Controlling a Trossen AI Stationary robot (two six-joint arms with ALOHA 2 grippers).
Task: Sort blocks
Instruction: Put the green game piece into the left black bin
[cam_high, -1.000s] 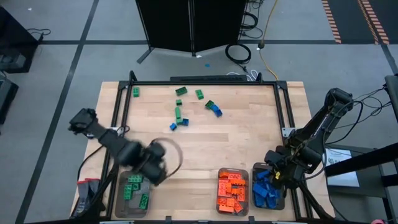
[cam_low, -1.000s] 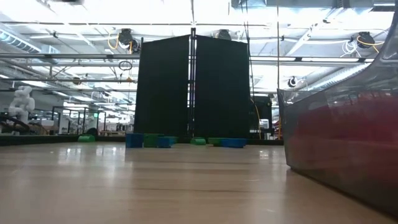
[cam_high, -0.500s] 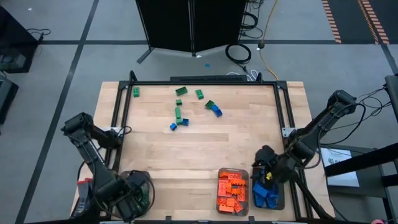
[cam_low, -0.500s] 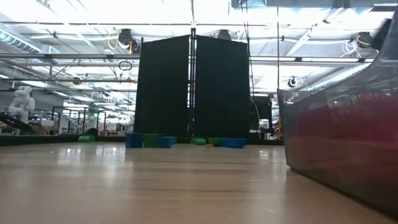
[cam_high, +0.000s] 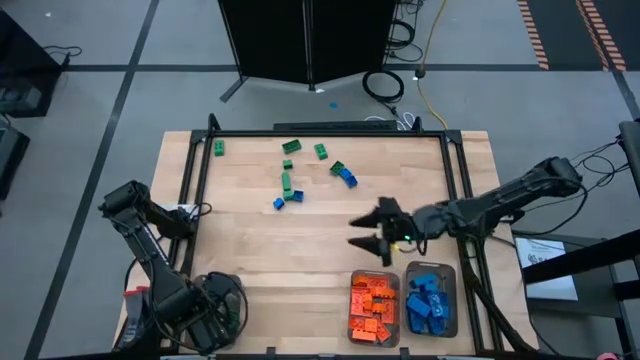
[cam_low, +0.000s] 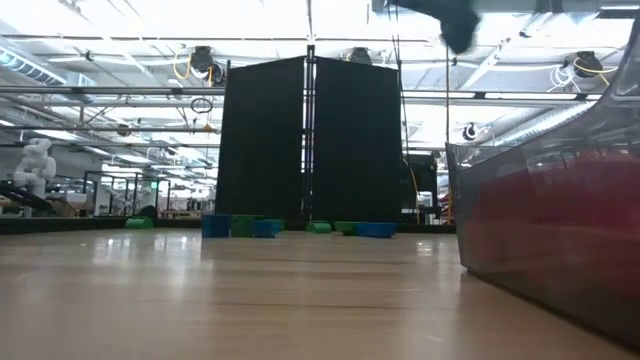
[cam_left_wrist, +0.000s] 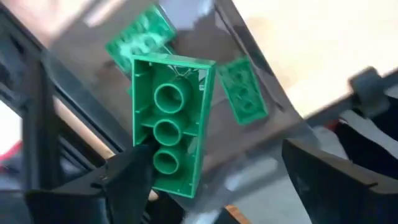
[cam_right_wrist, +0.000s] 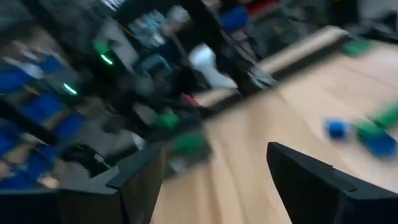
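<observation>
left claw (cam_left_wrist: 211, 180): over the green tray (cam_left_wrist: 261, 81) at the bench's near left corner; fingers apart, one touching a green block (cam_left_wrist: 171, 121), no grip.
right claw (cam_high: 366, 231): above mid-bench (cam_high: 250, 240), fingers spread, empty.
loose blocks (cam_high: 290, 180): green and blue, scattered near the far edge.

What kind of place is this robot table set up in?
Probably a robotics lab or workshop hall. The low view shows a wide room with bright ceiling lights, overhead pipes and cables, rows of benches, and a white humanoid figure far off. A black partition screen stands behind the wooden table, on a grey taped floor.
</observation>
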